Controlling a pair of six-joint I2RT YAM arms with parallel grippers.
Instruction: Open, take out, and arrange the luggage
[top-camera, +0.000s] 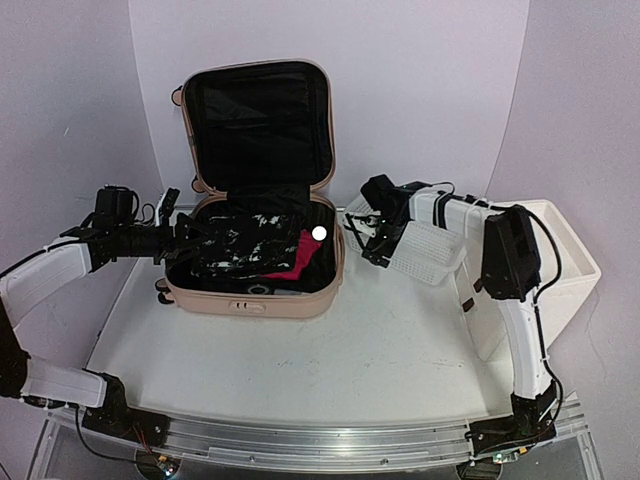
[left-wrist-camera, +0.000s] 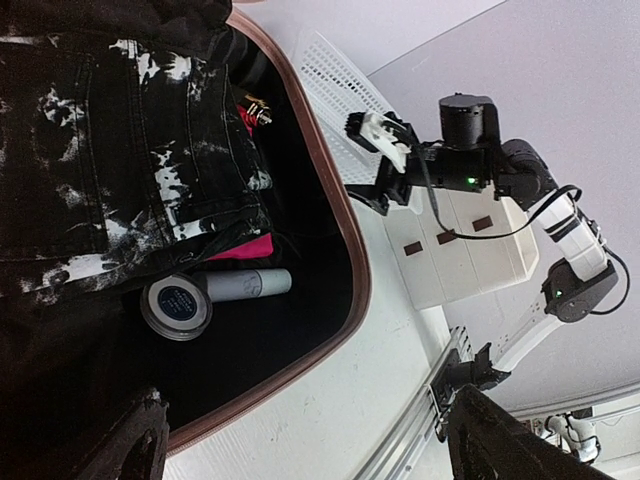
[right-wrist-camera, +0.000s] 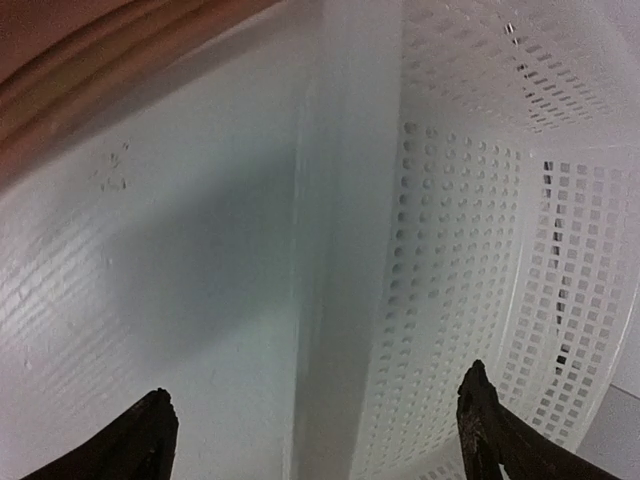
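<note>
A pale, curved backdrop stands all around a white counter, and my two arms reach in from its near edge. The luggage, a pale pink hard-shell suitcase, lies on the counter a little left of the middle. It is already open: the base lies flat with its mouth upward, and the lid stands upright at the far side and shows its black lining. The small wheels are on its left end, so I judge that its long axis runs from left to right, with the wheel end toward my left arm.

Inside the base I see black jeans with white splashes, a red cloth, a round tin and a pale tube beside it.

My left hand is at the left rim of the base, spread wide and holding nothing; I cannot tell if it touches the shell. My right hand is also spread wide and empty. It hangs over the white mesh basket, just beside the right end of the suitcase, with the white drawer cabinet farther right.

So the things to take out lie to the right of my left hand and to the left of my right hand. I think the left hand is nearer to the jeans, the right one to the red cloth.
</note>
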